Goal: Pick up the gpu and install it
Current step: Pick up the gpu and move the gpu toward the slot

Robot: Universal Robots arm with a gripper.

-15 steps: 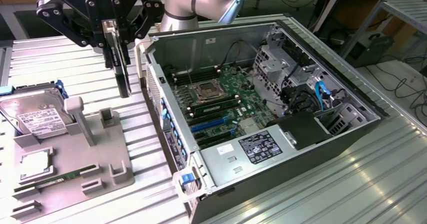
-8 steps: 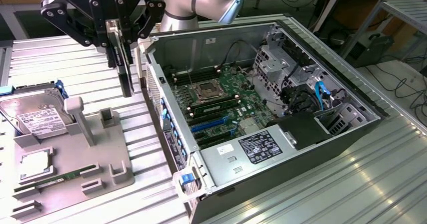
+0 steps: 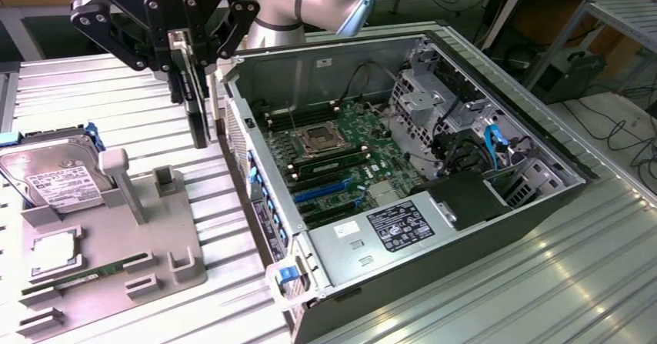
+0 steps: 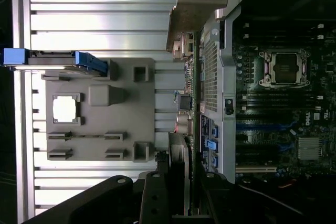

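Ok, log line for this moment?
claw: shut on gpu | gpu: off the table, on edge, just outside open case | install: not done

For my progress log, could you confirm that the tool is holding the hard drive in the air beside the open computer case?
Not quite: the tool holds the gpu, not the hard drive, in the air beside the open computer case. The exterior view shows the hard drive resting on the grey fixture.

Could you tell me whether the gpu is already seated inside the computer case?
No, the gpu hangs on edge between the fingers, above the table and outside the computer case.
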